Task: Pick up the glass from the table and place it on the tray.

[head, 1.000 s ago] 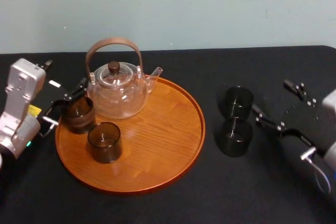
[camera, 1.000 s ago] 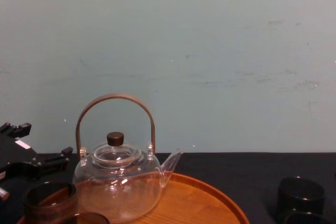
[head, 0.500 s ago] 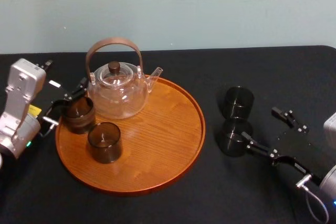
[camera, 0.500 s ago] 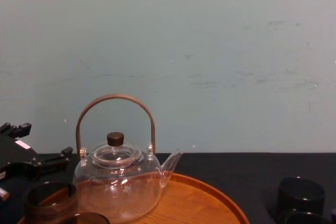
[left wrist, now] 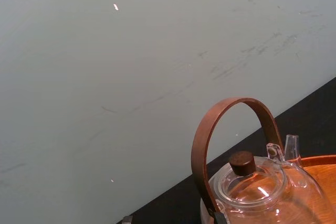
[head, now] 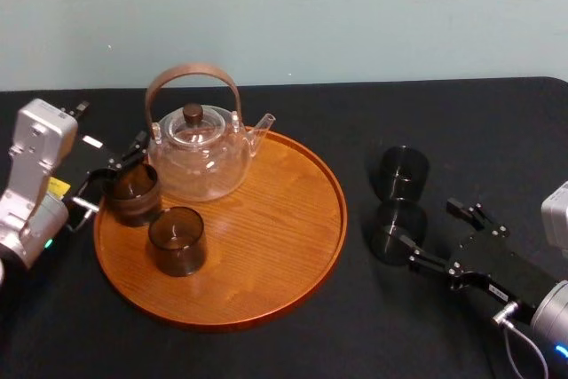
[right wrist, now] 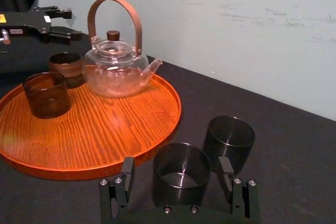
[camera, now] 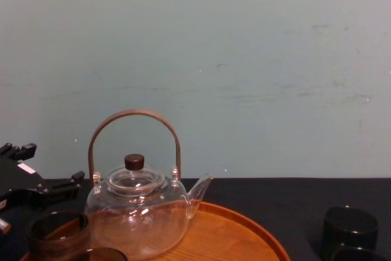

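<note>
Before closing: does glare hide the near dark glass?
Right wrist view: rim highlights outline the near dark smoked glass in front of the open right gripper; glare lies on the round orange-brown wooden tray. Head view: it nearly merges with the black table.

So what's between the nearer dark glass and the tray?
Only bare black table, as the right wrist view shows. The nearer dark glass stands in front of the open right gripper, apart from the tray.

Black table [head: 444, 113]: tray [head: 266, 246], two glasses [head: 404, 172] [head: 393, 232]
</note>
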Motion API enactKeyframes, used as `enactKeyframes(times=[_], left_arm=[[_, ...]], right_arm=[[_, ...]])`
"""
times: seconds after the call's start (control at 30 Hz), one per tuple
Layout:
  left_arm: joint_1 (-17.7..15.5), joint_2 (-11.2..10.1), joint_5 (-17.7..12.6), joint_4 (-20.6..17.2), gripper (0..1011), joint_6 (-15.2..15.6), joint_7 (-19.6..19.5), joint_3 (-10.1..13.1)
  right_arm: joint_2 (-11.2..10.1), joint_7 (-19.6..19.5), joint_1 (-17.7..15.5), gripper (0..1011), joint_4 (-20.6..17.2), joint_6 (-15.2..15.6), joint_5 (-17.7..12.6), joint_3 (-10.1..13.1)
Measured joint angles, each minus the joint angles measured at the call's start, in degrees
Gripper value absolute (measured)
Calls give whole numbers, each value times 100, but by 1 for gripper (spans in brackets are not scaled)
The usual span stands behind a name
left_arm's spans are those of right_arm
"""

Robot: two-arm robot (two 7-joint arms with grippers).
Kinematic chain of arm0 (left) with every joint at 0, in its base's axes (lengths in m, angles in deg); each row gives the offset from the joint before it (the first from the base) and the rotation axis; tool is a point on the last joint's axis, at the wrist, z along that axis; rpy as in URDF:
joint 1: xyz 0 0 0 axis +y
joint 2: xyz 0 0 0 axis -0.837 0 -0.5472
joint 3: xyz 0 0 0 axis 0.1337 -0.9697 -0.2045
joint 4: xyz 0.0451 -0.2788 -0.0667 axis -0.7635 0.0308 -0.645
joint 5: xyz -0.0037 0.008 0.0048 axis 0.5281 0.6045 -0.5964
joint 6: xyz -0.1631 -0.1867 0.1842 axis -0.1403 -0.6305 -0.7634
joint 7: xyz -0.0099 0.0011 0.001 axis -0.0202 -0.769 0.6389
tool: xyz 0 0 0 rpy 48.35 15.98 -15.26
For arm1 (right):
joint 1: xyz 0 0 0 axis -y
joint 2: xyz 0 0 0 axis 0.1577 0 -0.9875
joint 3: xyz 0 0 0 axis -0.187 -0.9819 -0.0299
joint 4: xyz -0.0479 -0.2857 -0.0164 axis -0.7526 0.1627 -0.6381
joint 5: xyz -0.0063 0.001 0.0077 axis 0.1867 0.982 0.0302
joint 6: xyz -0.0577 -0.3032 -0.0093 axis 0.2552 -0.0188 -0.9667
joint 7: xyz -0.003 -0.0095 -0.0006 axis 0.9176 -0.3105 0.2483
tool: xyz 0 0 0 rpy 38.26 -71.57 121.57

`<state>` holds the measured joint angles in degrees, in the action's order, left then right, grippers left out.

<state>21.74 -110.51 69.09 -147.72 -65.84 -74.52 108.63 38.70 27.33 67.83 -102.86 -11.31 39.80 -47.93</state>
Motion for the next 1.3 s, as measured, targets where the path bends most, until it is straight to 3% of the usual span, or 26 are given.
enactKeyframes(times=[0.6,1.3], left_arm=[[0,0,0,0,1001,0,0,0],[0,0,0,0,1001,0,0,0]], right_arm=[[234,-289,-50,1002,68,237,674,112],[606,295,304,1002,482,590,610,135]])
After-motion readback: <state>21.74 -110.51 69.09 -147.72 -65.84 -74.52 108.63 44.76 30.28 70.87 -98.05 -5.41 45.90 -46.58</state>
